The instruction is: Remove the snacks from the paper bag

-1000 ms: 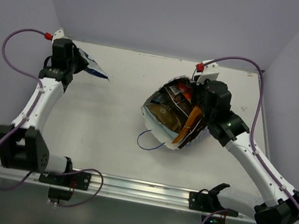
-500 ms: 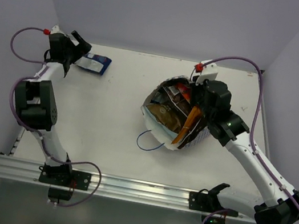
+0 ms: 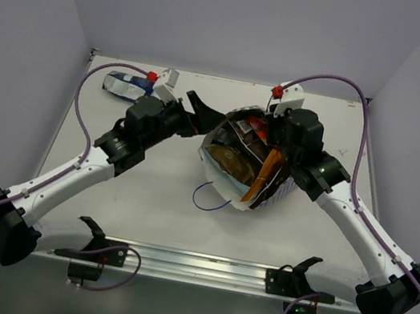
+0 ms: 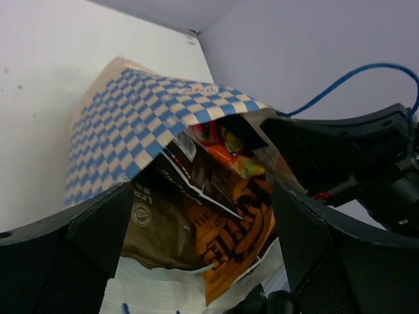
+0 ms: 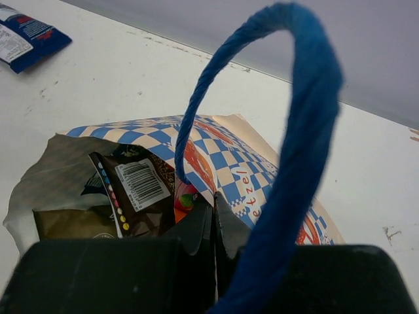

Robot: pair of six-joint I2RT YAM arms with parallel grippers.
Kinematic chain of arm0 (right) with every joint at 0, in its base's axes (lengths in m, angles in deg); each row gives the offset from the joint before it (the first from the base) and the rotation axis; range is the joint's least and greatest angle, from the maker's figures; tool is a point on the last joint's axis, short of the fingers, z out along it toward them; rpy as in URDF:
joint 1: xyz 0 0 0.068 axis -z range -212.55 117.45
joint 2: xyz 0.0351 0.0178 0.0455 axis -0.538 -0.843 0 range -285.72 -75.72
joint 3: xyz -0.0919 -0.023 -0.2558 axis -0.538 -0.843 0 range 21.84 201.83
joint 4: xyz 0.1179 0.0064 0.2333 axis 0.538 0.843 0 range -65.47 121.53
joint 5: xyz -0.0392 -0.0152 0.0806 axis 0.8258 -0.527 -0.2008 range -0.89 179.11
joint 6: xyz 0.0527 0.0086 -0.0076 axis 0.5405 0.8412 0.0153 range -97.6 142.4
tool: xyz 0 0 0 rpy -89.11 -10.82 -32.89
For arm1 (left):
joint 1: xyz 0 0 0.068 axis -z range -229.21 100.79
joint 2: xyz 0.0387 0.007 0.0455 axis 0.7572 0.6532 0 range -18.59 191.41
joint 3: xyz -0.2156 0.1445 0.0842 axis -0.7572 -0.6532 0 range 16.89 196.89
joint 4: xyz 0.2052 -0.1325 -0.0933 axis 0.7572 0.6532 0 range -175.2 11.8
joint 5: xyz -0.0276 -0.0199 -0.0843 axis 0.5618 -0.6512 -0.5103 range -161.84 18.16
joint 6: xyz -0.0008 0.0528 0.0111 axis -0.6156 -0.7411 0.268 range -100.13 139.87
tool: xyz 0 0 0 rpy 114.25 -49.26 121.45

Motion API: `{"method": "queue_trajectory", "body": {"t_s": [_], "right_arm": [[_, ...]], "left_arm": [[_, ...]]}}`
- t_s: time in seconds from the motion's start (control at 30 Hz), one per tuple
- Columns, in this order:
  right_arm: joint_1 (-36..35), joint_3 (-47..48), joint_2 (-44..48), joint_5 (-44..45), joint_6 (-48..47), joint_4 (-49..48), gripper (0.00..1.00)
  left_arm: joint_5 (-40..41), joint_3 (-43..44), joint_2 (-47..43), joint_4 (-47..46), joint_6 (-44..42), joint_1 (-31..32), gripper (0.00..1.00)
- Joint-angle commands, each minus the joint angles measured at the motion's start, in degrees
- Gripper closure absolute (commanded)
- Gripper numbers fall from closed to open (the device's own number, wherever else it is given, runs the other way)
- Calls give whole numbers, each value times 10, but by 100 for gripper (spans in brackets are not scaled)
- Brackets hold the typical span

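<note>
The paper bag (image 3: 226, 178) lies tilted at the table's middle right, with its mouth facing left. Its checkered side (image 4: 131, 124) shows in the left wrist view. Several snacks show inside: an olive-tan packet (image 4: 154, 229), an orange-and-brown one (image 4: 245, 226), a red-and-yellow one (image 4: 216, 134) and a dark brown one with a barcode (image 5: 137, 190). My left gripper (image 3: 199, 114) (image 4: 203, 216) stands open just before the mouth, with nothing between its fingers. The right gripper (image 3: 276, 148) (image 5: 215, 209) is shut on the bag's upper rim. One blue-and-white snack (image 3: 121, 84) (image 5: 26, 36) lies on the table at the back left.
A blue cord handle (image 5: 301, 131) arches close over the right wrist camera. Another handle loop (image 3: 207, 197) lies on the table in front of the bag. Grey walls enclose the table on three sides.
The left gripper opened and let go of the blue-and-white packet at the back left. It then swung right to the bag's mouth. The right arm and bag stayed still.
</note>
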Motion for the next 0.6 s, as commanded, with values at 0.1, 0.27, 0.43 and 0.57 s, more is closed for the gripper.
{"method": "queue_trajectory", "body": {"t_s": [0.1, 0.27, 0.43, 0.57], "right_arm": [[0, 37, -11, -4, 10, 50, 100], [0, 38, -4, -6, 29, 60, 100], [-1, 37, -4, -11, 40, 64, 100], [0, 40, -4, -14, 53, 71, 100]], "left_arm": [[115, 62, 96, 31, 65, 105, 8], [116, 133, 181, 52, 71, 147, 11], [142, 170, 215, 42, 95, 183, 16], [166, 164, 213, 17, 137, 192, 23]]}}
